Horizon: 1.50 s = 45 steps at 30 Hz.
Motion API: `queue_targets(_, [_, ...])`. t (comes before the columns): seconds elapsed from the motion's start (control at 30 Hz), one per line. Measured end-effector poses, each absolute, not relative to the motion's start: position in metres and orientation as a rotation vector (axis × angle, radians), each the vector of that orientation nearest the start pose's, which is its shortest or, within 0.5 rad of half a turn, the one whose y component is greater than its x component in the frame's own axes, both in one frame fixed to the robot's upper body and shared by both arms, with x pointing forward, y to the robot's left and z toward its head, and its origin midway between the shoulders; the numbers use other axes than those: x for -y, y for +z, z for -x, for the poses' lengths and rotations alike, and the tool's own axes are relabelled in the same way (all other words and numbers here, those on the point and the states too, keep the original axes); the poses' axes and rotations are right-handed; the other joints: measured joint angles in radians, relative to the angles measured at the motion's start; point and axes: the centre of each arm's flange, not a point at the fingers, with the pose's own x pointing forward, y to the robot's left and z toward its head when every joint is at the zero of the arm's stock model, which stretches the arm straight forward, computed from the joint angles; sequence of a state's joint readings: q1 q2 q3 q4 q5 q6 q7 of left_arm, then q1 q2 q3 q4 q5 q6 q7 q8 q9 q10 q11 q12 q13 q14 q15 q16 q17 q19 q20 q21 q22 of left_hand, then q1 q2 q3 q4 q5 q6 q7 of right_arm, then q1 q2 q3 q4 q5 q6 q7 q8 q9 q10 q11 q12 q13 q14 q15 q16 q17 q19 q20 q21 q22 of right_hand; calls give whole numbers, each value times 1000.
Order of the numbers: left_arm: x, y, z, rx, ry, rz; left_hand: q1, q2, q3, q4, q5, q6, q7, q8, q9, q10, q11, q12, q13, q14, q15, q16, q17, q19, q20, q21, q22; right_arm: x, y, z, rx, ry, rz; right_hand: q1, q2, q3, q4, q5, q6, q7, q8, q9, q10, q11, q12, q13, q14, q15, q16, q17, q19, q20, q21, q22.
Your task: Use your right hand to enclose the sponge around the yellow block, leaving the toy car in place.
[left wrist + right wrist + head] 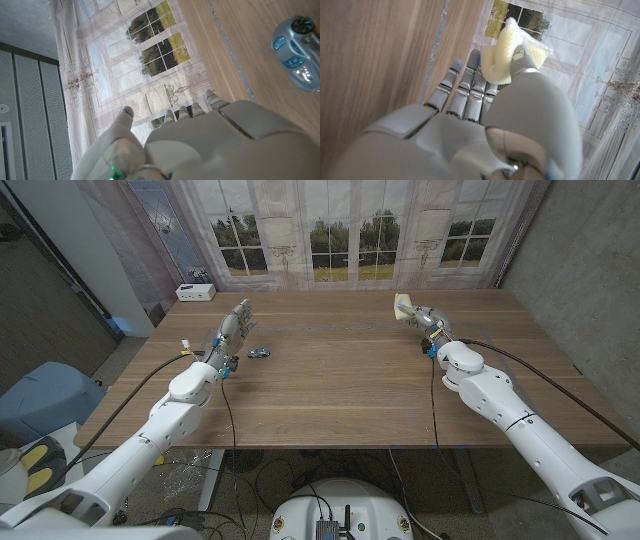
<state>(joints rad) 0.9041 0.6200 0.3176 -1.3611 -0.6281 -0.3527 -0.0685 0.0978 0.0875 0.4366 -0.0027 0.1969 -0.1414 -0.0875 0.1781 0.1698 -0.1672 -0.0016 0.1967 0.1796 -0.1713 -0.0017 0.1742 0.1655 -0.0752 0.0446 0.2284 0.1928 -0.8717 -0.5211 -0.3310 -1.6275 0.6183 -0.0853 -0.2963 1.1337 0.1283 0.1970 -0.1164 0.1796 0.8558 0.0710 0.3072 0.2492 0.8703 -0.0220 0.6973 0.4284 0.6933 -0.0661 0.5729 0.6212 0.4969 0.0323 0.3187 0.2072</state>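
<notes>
Sponge (506, 54) placement is the step in hand, and it appears well advanced. Wooden surface (340, 370): carries the toy car and a white box; a strip of tape runs across its far half. Right robot hand (428, 319): extended toward the far right part of the surface, with the pale yellow sponge pinched and folded between the thumb and the fingers (470, 82) in the right wrist view. The yellow block cannot be made out; the fold may already cover it, but this cannot be confirmed. Left robot hand (233, 330): holds nothing, fingers straight and close together, well apart from the work. Toy car (259, 353): sits on the surface just beside the left robot hand, untouched and far from the sponge. Remaining, by judgement: confirm the wrap around the block, then release.
</notes>
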Motion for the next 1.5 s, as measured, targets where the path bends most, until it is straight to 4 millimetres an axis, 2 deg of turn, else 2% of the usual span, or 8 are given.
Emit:
queue_targets(0.73, [-339,-19,-623,666,-199,-73,0,0,0,0,0,0,0,0,0,0,0,0,0,0,0,0,0,0,0,0,0,261,9,-628,521,191,-214,0,0,5,-1,2,0,0,-3,5,0,0,14,1,18,-4,0,12,12,5,18,9])
queue_targets(1.5, [-348,-25,-619,659,-209,-66,0,0,0,0,0,0,0,0,0,0,0,0,0,0,0,0,0,0,0,0,0,258,-3,-623,540,263,-306,1,-1,8,-3,-3,0,0,0,3,0,0,14,-5,23,-5,-8,19,12,5,33,14])
